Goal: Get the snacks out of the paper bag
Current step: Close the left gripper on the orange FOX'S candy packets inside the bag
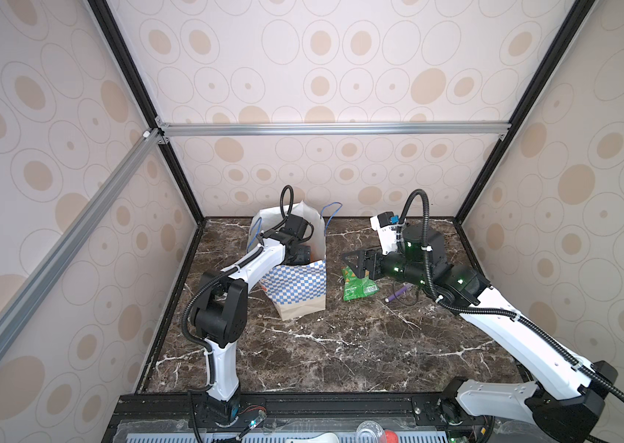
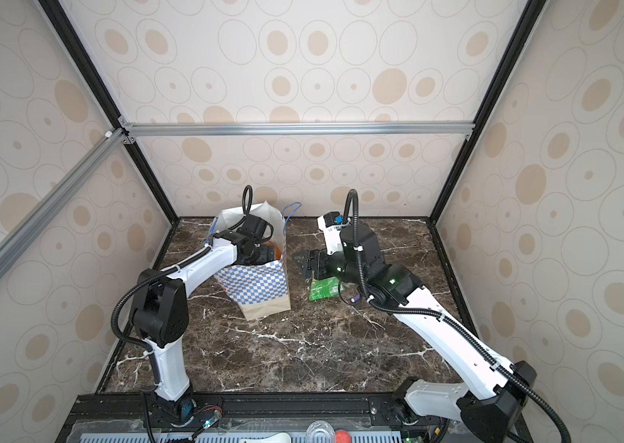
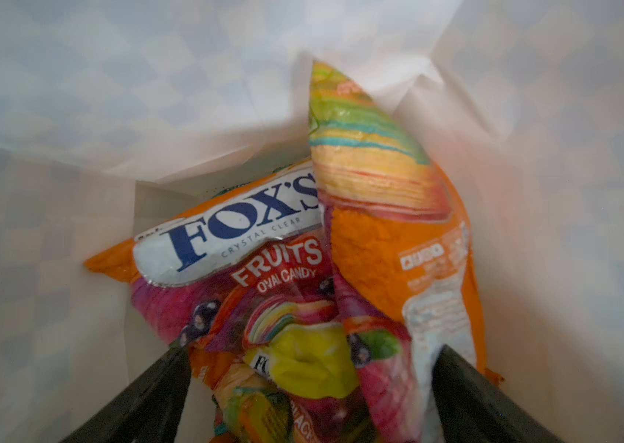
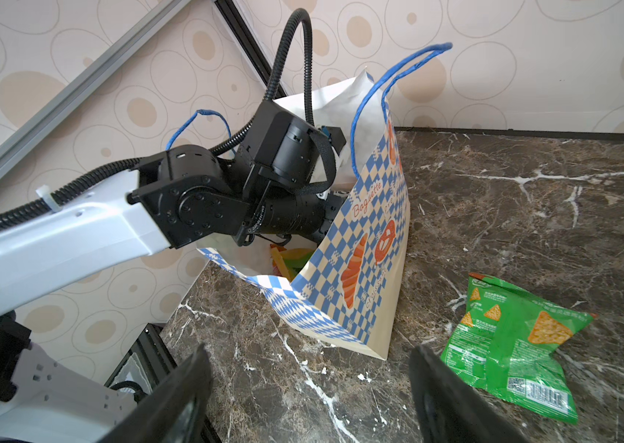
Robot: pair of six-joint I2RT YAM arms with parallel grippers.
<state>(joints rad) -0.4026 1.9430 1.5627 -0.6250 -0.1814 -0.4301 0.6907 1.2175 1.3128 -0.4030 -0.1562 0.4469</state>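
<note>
The paper bag (image 1: 297, 285) (image 2: 254, 285) (image 4: 371, 249) stands upright at the back of the table, blue-and-white checkered with blue cord handles. My left arm reaches down into its mouth, so both top views hide that arm's fingers. In the left wrist view my left gripper (image 3: 312, 383) is open inside the bag's white wall (image 3: 72, 115). Its fingers straddle a heap of snacks: an orange Fox's candy packet (image 3: 233, 226) and a tall orange packet (image 3: 390, 237). A green snack packet (image 1: 358, 285) (image 2: 323, 288) (image 4: 513, 345) lies on the table right of the bag. My right gripper (image 1: 352, 261) (image 2: 302, 264) (image 4: 310, 383) hovers open beside it, holding nothing.
A purple pen (image 1: 398, 293) (image 2: 354, 299) lies on the marble table (image 1: 341, 345) under my right arm. Patterned walls close in the back and both sides. A black rail (image 1: 302, 402) runs along the front edge.
</note>
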